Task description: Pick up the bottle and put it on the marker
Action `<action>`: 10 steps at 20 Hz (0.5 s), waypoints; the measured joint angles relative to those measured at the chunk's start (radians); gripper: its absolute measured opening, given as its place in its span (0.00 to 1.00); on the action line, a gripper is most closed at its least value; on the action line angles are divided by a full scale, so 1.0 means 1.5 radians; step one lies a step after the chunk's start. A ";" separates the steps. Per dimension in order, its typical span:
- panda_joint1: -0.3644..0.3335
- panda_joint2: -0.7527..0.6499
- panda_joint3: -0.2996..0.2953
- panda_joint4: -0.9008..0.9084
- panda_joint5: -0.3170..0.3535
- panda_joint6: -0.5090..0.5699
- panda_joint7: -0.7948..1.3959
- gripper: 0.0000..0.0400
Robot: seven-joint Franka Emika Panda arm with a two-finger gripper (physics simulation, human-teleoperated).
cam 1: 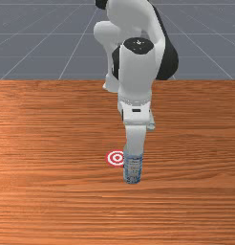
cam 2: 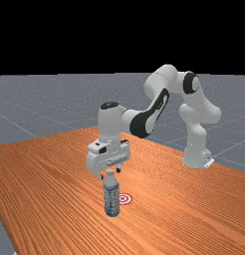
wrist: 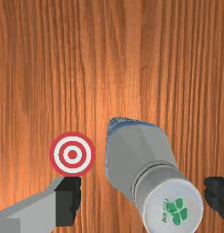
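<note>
The orange-brown, streaky-grained wooden desk (cam 1: 52,143) has a soft sheen, the slim grey-and-blue bottle (cam 2: 111,199) looks like smooth plastic, the round red-and-white ringed marker (wrist: 72,154) looks matt, and the white-and-black arm (cam 1: 136,72) smooth and faintly glossy.

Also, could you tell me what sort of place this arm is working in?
It looks like a simulated robotics test scene: a bare grey gridded floor under a black backdrop, a wood-grain table, and a red-and-white bullseye marker beside the water bottle.
</note>
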State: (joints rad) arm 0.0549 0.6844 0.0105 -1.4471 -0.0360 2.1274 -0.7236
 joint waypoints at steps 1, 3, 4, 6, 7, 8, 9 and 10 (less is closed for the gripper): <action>0.021 -0.076 -0.027 -0.169 -0.037 0.208 0.041 0.61; 0.004 -0.043 -0.004 -0.065 -0.007 0.012 0.007 0.49; 0.004 -0.039 -0.004 -0.058 -0.007 0.004 0.007 0.47; 0.004 -0.053 -0.005 -0.084 -0.009 0.041 0.010 0.47; 0.004 0.015 -0.005 0.032 -0.006 -0.018 0.012 0.47; 0.005 0.015 -0.008 0.033 -0.004 -0.019 0.024 0.47; 0.009 0.015 -0.018 0.035 0.005 -0.023 0.074 0.47; 0.007 0.015 -0.023 0.034 0.009 -0.024 0.089 0.47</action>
State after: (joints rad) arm 0.0648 0.7063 -0.0233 -1.3954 -0.0222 2.0920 -0.5905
